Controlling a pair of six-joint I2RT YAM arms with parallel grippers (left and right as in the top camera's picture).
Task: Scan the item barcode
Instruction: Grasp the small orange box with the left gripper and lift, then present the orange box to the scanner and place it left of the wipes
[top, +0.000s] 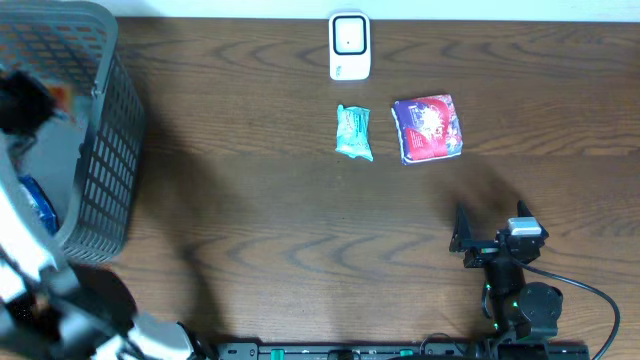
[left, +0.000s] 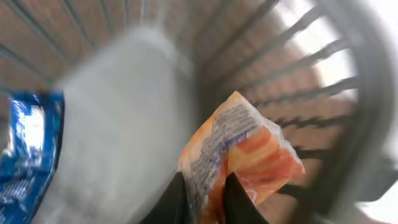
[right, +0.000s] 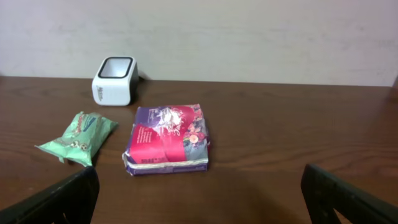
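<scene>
In the overhead view, a grey mesh basket is seen at the table's 9 o'clock edge, and the left arm is reached into it from 7 o'clock. A blue packet is lying inside the basket on its floor, and a patch of an orange packet is visible higher up by the dark, blurred wrist. A white scanner is placed at 12 o'clock; just below it a green packet and a purple packet are set side by side, near each other but apart. The right gripper is parked at 5 o'clock, well apart from both packets. In the left wrist view, the basket's interior is shown: the orange packet is pinched by one edge in the narrowly closed left gripper and is lifted off the floor, with the basket wall at 3 o'clock and the blue packet at 9 o'clock. In the right wrist view, the fingers are spread wide with nothing between them; the purple packet, green packet and scanner are seen ahead, from 12 to 10 o'clock.
</scene>
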